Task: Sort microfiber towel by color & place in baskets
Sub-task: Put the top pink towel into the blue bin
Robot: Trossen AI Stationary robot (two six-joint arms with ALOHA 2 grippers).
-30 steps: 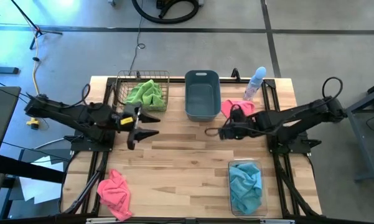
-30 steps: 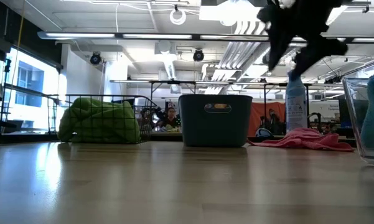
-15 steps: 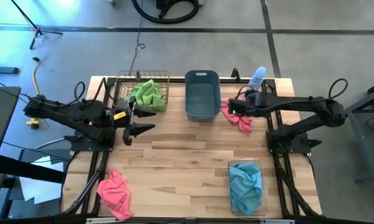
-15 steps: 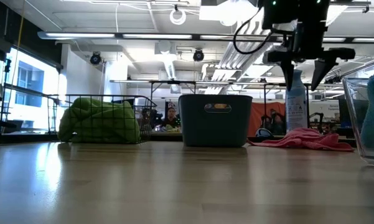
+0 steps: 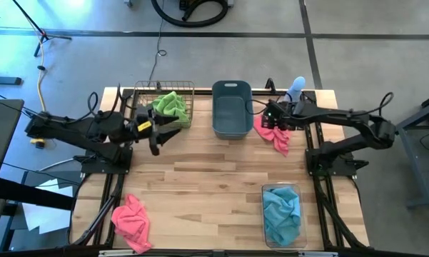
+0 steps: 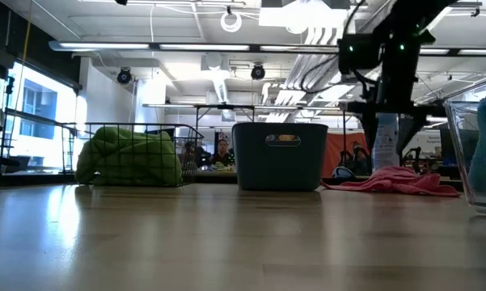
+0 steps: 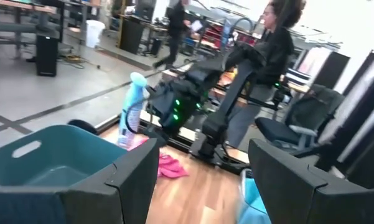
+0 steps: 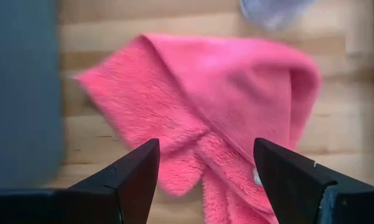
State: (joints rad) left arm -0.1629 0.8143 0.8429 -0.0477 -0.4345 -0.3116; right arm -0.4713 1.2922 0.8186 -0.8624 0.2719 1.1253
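A pink microfiber towel (image 5: 276,135) lies crumpled on the table to the right of the grey-blue tub (image 5: 232,87). My right gripper (image 5: 270,120) hangs open above it, pointing down, with its fingers standing over the towel (image 8: 211,99) on either side and apart from it. The low view shows this gripper (image 6: 395,129) above the towel (image 6: 388,179). My left gripper (image 5: 168,127) is open and empty, beside the copper wire basket (image 5: 138,100) that holds green towels (image 5: 168,107). A second pink towel (image 5: 132,218) lies at the near left corner.
The clear bin (image 5: 281,188) near the right front holds a light blue towel (image 5: 280,212). A pale blue spray bottle (image 5: 294,88) stands at the far edge just behind the right gripper. The tub is empty. Bare wood spreads across the table's middle.
My right gripper swung from the table's middle toward the far edge, tipped to point down, and came lower over the pink towel beside the tub. My left gripper drifted toward the far edge, closer to the wire basket. No towel has moved.
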